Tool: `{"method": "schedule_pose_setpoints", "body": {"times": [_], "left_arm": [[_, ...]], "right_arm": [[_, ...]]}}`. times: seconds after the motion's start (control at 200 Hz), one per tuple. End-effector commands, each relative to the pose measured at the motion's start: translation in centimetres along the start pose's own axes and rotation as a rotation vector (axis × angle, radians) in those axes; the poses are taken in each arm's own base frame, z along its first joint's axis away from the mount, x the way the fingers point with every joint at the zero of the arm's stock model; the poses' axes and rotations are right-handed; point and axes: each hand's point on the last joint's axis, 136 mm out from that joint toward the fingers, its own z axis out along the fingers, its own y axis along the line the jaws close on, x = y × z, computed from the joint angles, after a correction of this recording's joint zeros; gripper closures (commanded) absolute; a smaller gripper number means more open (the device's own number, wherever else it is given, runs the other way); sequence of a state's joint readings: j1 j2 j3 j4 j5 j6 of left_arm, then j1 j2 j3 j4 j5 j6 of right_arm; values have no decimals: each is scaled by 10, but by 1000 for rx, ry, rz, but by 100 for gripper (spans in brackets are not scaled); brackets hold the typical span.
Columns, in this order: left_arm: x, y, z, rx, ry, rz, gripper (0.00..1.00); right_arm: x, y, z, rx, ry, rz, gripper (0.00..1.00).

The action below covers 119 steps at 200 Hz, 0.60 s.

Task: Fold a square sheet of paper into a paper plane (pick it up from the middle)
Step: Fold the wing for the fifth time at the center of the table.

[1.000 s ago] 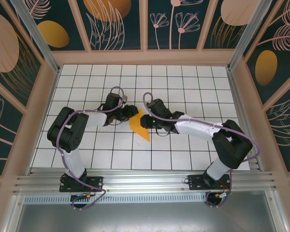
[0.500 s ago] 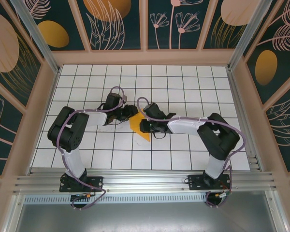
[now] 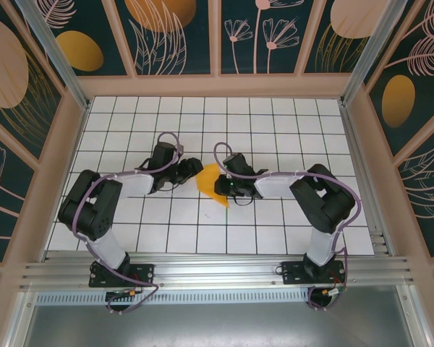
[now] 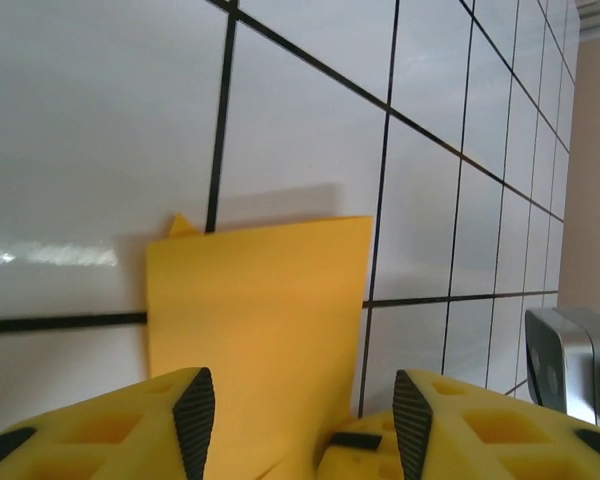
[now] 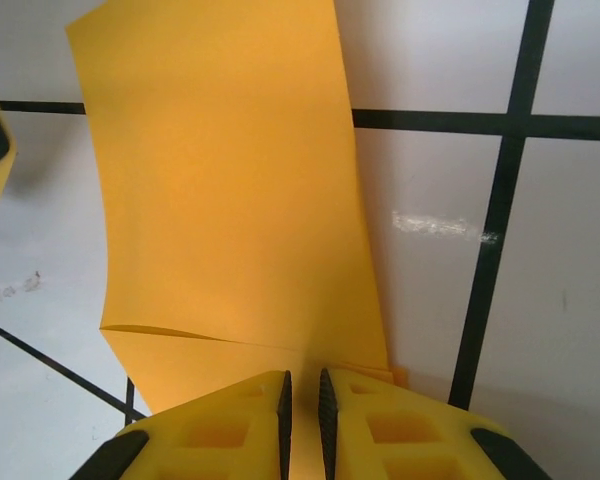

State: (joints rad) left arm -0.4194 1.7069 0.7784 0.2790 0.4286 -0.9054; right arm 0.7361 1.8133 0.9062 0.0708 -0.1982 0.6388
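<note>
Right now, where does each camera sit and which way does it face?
Top external: high behind the arms, facing down at the tiled table; both arms show.
Left wrist: low over the tiles, looking across them past its open left tool.
Right wrist: facing down past the right tool, shut on the orange paper.
Shared: both wrist views see that paper.

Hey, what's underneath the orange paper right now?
White gridded tabletop shows all around the orange paper, so that lies beneath. The patch directly under the sheet is covered.
</note>
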Motion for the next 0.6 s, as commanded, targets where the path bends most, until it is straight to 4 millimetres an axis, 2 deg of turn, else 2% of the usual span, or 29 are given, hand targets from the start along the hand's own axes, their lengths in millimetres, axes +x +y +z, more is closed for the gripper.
{"method": "schedule_pose_setpoints", "body": {"times": [0.0,0.12,0.32,0.59], "left_arm": [[10,9,-9,-35,-3,-25,45],[25,16,-11,-17,27,-73,43],[47,11,-9,31,90,-112,43],[59,9,-5,31,121,-134,44]], "right_arm": [[7,-4,-2,-42,20,59,81],[8,-8,-4,-59,21,83,81],[7,-8,-6,-94,17,117,81],[9,-11,-5,-115,12,159,80]]}}
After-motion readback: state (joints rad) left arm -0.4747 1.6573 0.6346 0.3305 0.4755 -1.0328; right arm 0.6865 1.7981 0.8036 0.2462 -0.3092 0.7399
